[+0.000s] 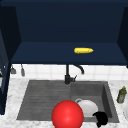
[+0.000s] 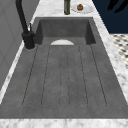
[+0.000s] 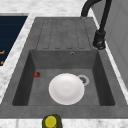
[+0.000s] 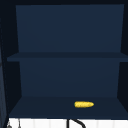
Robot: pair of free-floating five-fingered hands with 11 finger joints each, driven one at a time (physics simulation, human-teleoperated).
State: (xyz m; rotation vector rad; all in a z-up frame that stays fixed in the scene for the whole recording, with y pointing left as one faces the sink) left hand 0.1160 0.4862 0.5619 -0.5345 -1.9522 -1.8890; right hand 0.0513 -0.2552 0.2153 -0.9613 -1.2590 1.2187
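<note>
A plate (image 3: 66,88) lies in the sink basin (image 3: 98,75), right of the draining board (image 2: 65,75). A faucet (image 1: 68,75) stands behind. A bottle (image 1: 121,95) stands on the tabletop (image 1: 10,87) right of the sink. A corn cob (image 4: 84,104) lies on the cabinet's bottom shelf (image 4: 45,106) above.

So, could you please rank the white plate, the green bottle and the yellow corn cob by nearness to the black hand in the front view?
From the hand:
1. White plate, just left, in the basin.
2. Green bottle, up right on the counter.
3. Corn cob, high on the cabinet shelf.
</note>
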